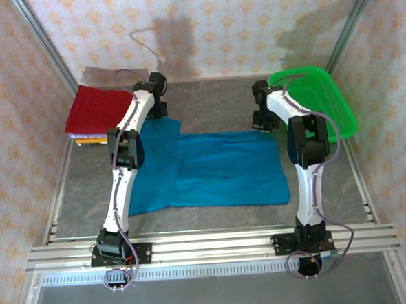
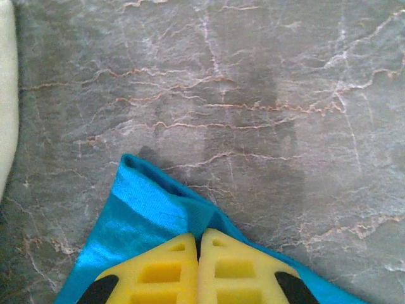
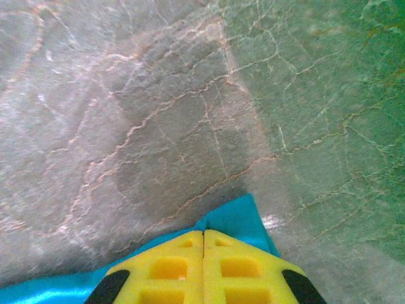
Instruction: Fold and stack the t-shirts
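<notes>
A teal t-shirt [image 1: 218, 172] lies spread on the table [image 1: 207, 100], a folded dark red shirt [image 1: 98, 109] far-left, a green basket [image 1: 330, 96] far-right.

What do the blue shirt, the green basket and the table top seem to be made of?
The blue shirt looks like soft cloth, slightly shiny: it creases and catches light. The basket is probably plastic, glossy, evenly bright. The table top is grey and veined like marble, perhaps only a print.
</notes>
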